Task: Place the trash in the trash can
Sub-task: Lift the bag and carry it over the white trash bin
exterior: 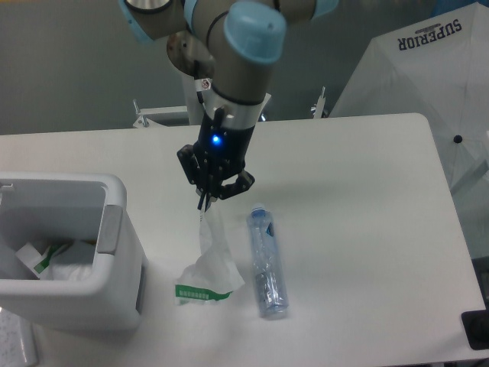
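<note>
My gripper (206, 200) hangs over the middle of the table, shut on the top of a thin translucent white plastic bag (209, 260). The bag hangs down from the fingertips, and its lower end with the green printed strip touches the table. A slim clear plastic bottle (267, 261) with a blue cap lies flat on the table just right of the bag. The white boxy trash can (69, 256) with a grey side tab stands at the front left, left of the bag. It holds white and green crumpled wrappers.
A white umbrella (428, 84) printed "SUPERIOR" stands past the table's right edge. A white metal bracket (164, 115) sits at the table's back edge behind the arm. A dark object (477, 329) shows at the front right corner.
</note>
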